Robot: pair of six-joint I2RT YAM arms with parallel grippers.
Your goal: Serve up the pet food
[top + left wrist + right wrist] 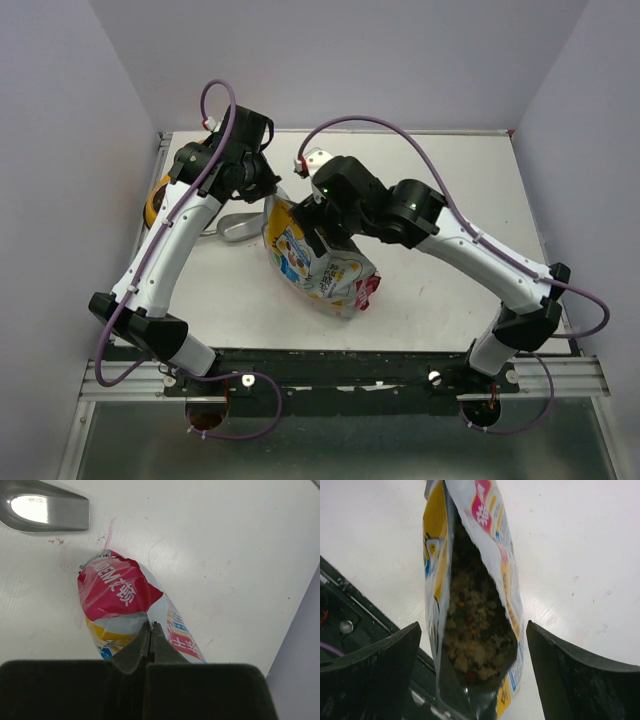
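The pet food pouch (312,258) hangs tilted above the white table, its red bottom end pointing to the near right. My left gripper (270,198) is shut on the pouch's top edge; in the left wrist view its fingertips (150,626) pinch the pouch (117,587). My right gripper (322,222) is open at the pouch's mouth. In the right wrist view the open pouch (500,555) hangs between the spread fingers (375,672), touching neither, and mixed kibble (475,635) shows inside.
The silver scoop (235,228) lies left of the pouch and also shows in the left wrist view (47,511). The yellow bowl (155,200) sits at the far left, mostly hidden by my left arm. The black front rail (330,360) borders the near edge.
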